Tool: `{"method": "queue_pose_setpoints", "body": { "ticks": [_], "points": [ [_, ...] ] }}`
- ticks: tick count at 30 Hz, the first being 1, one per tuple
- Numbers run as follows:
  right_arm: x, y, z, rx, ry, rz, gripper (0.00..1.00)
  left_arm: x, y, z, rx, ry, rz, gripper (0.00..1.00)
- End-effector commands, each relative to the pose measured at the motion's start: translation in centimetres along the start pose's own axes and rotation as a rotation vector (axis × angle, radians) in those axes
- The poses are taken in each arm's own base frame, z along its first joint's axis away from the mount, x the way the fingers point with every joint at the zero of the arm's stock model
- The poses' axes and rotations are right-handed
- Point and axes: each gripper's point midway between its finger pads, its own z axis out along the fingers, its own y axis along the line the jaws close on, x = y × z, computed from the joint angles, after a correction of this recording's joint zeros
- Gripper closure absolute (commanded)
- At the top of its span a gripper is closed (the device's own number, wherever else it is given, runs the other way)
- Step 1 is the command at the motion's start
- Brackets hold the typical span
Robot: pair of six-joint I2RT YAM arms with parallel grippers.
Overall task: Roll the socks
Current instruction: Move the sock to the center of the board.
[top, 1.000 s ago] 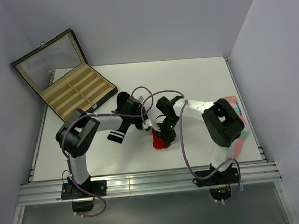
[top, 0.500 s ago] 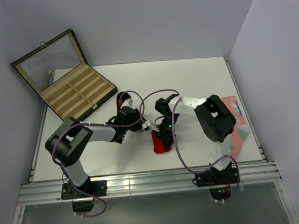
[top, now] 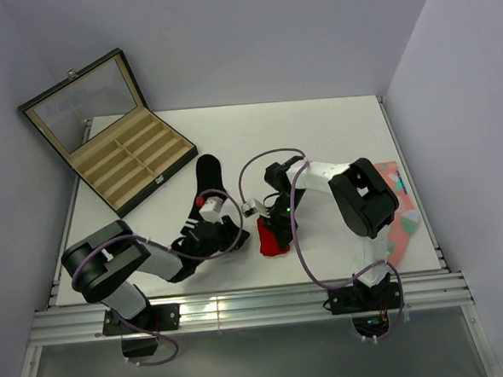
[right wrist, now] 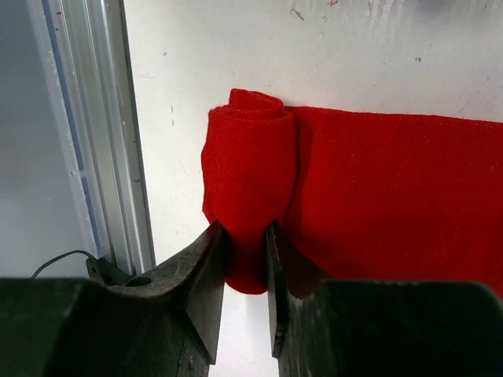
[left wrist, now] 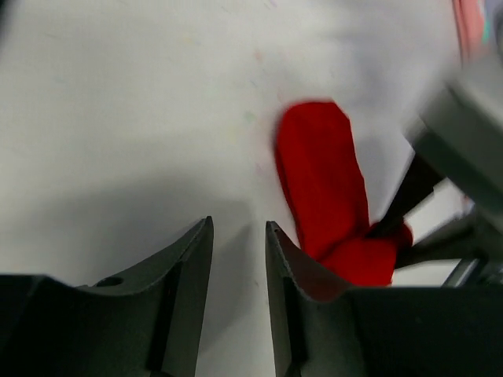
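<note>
White bench (top: 316, 133): left gripper (left wrist: 238, 259) had dropped the black white-striped fabric sock (top: 206, 172), which lay flat beside it; jaws part-open, empty. Right gripper (right wrist: 247, 251) stayed clamped on the rolled end of the red fabric sock (right wrist: 393, 181). Black one unrolled.

The left arm (top: 98, 266) and right arm (top: 367, 200) have black joints, white links and one looping purple cable (top: 266, 154) each. The right one shows a green light (top: 284, 210). The fingers (left wrist: 185, 275) are black, with a hole (left wrist: 109, 280) at 7 o'clock.
</note>
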Motion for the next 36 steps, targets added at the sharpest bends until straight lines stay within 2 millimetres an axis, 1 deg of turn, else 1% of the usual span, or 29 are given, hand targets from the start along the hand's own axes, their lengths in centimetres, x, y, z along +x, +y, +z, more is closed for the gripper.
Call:
{"method": "queue_pose_setpoints", "body": {
  "ticks": [1,2,4,5,10,14,18,20,21,22,23,24,25,26,28,29,35,36],
  "points": [
    [0.4,-0.6,0.2,0.003,0.008,0.018,0.86,0.7,-3.8,-0.5,0.085,-0.067,0.211,0.62],
    [0.4,-0.6,0.1,-0.002,0.007,0.02,0.86,1.0,-4.5,-0.6,0.106,-0.071,0.26,0.61],
    [0.3,-0.5,0.1,-0.008,0.004,0.025,0.86,1.9,-5.7,-0.6,0.141,-0.066,0.302,0.61],
    [0.3,-0.5,0.1,-0.009,0.004,0.028,0.86,1.9,-6.4,-0.7,0.171,-0.079,0.312,0.6],
    [0.4,-0.6,0.1,-0.013,0.007,0.035,0.86,1.8,-7.3,-1.1,0.22,-0.1,0.355,0.55],
    [0.4,-0.6,0.1,-0.018,0.009,0.038,0.86,2.7,-9.0,-0.8,0.282,-0.056,0.441,0.54],
    [0.5,-0.6,0.2,-0.022,0.012,0.045,0.86,2.5,-10.4,-0.7,0.303,-0.062,0.498,0.53],
    [0.5,-0.7,0.2,-0.021,0.01,0.047,0.86,2.7,-10.4,-0.6,0.303,-0.045,0.531,0.53],
    [0.4,-0.7,0.2,-0.023,0.009,0.044,0.86,2.9,-11.1,-0.6,0.331,-0.031,0.545,0.52],
    [0.4,-0.7,0.2,-0.023,0.006,0.045,0.86,3.1,-11.3,-0.5,0.341,-0.024,0.567,0.53],
    [0.4,-0.6,0.2,-0.024,0.005,0.045,0.86,3.6,-11.0,-0.2,0.336,0.005,0.582,0.53],
    [0.4,-0.6,0.2,-0.026,0.004,0.046,0.86,3.8,-11.5,0.0,0.349,0.014,0.594,0.53],
    [0.4,-0.6,0.2,-0.026,0.004,0.049,0.86,4.3,-11.6,0.0,0.371,0.04,0.611,0.53],
    [0.4,-0.6,0.2,-0.026,0.004,0.049,0.86,4.9,-11.1,0.2,0.361,0.066,0.621,0.53],
    [0.5,-0.6,0.2,-0.029,0.005,0.051,0.86,5.4,-11.4,0.4,0.38,0.086,0.636,0.53],
    [0.6,-0.6,0.2,-0.031,0.006,0.055,0.86,5.8,-11.0,0.5,0.373,0.106,0.641,0.52],
    [0.6,-0.6,0.2,-0.035,0.007,0.059,0.86,7.3,-10.6,0.6,0.399,0.168,0.667,0.53],
    [0.6,-0.6,0.2,-0.036,0.006,0.062,0.86,7.4,-10.8,0.5,0.413,0.172,0.666,0.53]
  ]
}}
